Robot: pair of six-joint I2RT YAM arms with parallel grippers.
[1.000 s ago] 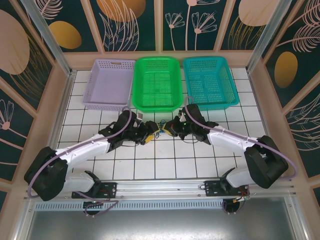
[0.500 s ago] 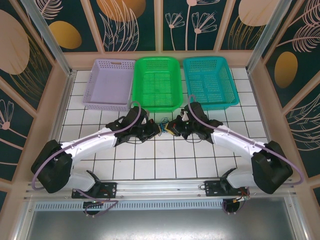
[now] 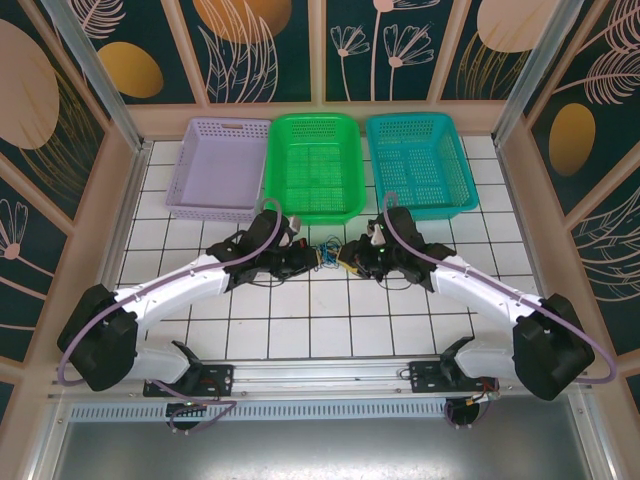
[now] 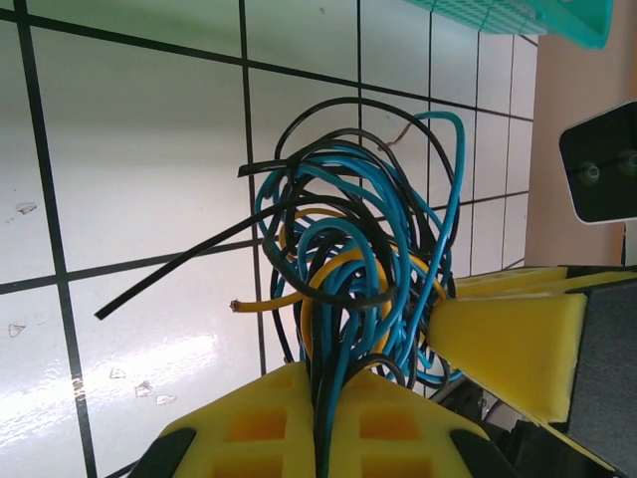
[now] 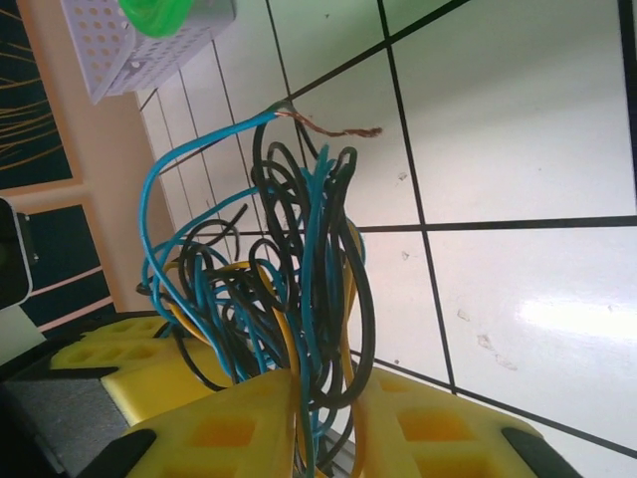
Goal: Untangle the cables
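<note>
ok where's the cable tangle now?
Centre of the top view: the cables, gripped by left gripper and right gripper, just in front of the green basket.

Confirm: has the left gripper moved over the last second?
Yes. In the top view the left gripper has shifted toward the green basket and slightly right, shut on the cables.

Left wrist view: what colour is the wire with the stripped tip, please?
The thin wire is blue, visible in the left wrist view.
</note>
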